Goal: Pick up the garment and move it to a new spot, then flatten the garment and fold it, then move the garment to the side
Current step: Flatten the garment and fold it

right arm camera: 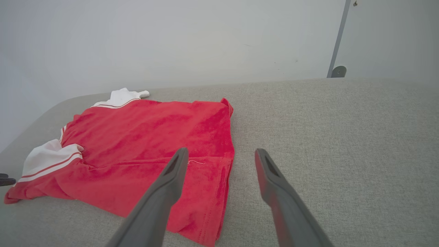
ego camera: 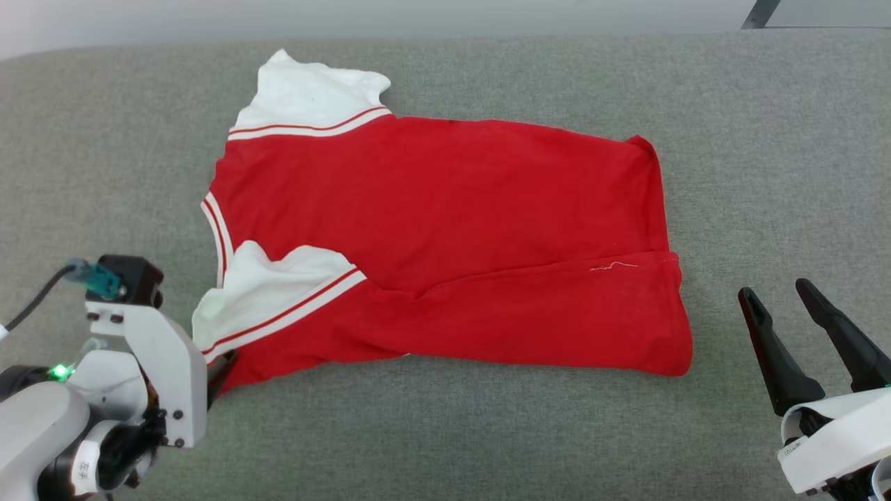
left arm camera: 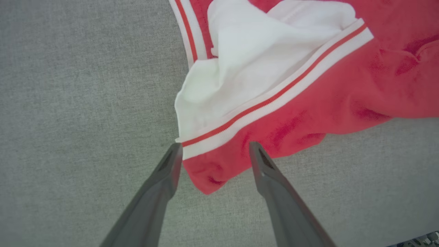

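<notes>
At the lower left of the head view the left gripper [left arm camera: 215,145] sits at the garment's near corner with its jaws spread. In the left wrist view the red tip of that corner, just below the striped trim [left arm camera: 274,99], lies between the two dark fingers; whether they touch the cloth I cannot tell, and nothing is pinched. At the lower right of the head view the right gripper [ego camera: 775,289] is likewise spread and empty, standing apart from the hem corner, which lies up and to its left. The garment [ego camera: 445,229] rests mid-frame with its long axis running left to right: white sleeve panels and collar end at the left, hem at the right, and a band along the near edge that seems folded over the body, with a crease running across it. The left arm is therefore the nearer one, the cloth spreading up and to the right from its fingertips; any next grip on that corner looks to need only a closing, perhaps with a lowering first, while the right arm would first have to reach in. Underneath is a grey woven cushion [ego camera: 445,431]. Beyond its far edge stands a pale wall [right arm camera: 171,41], with a slanting metal pole [right arm camera: 337,37] at the upper right of the right wrist view.
</notes>
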{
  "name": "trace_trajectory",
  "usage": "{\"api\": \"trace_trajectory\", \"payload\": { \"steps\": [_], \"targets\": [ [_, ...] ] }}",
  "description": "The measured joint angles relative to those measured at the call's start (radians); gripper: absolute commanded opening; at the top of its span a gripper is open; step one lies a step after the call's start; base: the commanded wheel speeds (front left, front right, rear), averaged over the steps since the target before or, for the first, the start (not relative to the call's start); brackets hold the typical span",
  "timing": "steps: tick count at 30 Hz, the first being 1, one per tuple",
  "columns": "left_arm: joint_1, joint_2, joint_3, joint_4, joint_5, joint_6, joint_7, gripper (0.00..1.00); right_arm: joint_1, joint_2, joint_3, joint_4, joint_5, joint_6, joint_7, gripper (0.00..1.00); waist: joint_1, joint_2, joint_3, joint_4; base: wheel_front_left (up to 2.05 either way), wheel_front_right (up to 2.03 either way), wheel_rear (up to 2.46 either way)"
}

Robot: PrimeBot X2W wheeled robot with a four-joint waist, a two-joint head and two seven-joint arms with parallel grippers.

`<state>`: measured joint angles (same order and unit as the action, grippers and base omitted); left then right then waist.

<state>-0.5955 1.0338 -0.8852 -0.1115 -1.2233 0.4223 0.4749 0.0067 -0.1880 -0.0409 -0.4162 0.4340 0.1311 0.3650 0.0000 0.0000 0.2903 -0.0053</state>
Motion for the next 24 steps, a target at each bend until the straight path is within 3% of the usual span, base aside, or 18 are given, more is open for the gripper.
{"api": "trace_trajectory", "payload": {
  "steps": [7, 15, 16, 17, 19, 24],
  "targets": [
    [0.011, -0.010, -0.004, 0.030, -0.029, 0.003, 0.027, 1.00, -0.003, 0.001, 0.001, 0.001, 0.004, 0.000, 0.000, 1.00, 0.0000, 0.0000, 0.011, -0.001, 0.00, 0.00, 0.00],
    [0.012, -0.059, -0.011, 0.124, -0.050, -0.033, 0.032, 0.98, -0.009, 0.001, 0.001, 0.001, 0.004, 0.000, 0.002, 1.00, 0.0000, 0.0000, 0.027, -0.008, 0.00, 0.00, 0.00],
    [0.011, -0.065, -0.009, 0.136, -0.057, -0.038, 0.031, 0.75, -0.012, 0.001, 0.001, 0.000, 0.004, 0.000, 0.002, 1.00, 0.0000, 0.0000, 0.029, -0.009, 0.00, 0.00, 0.00],
    [0.010, -0.071, -0.009, 0.145, -0.061, -0.050, 0.031, 0.75, -0.014, 0.001, 0.001, 0.000, 0.004, 0.000, 0.003, 1.00, 0.0000, 0.0000, 0.031, -0.010, 0.00, 0.00, 0.00],
    [0.010, -0.085, -0.001, 0.163, -0.074, -0.077, 0.018, 0.00, -0.017, 0.002, -0.001, 0.001, 0.004, 0.000, 0.006, 1.00, 0.0000, 0.0000, 0.035, -0.012, 0.00, 0.00, 0.00],
    [0.002, -0.102, -0.006, 0.192, -0.069, -0.128, 0.004, 0.00, -0.017, 0.004, -0.009, 0.012, 0.022, 0.000, 0.057, 1.00, 0.0000, 0.0000, 0.036, -0.011, 0.00, 0.00, 0.00]
  ]
}}
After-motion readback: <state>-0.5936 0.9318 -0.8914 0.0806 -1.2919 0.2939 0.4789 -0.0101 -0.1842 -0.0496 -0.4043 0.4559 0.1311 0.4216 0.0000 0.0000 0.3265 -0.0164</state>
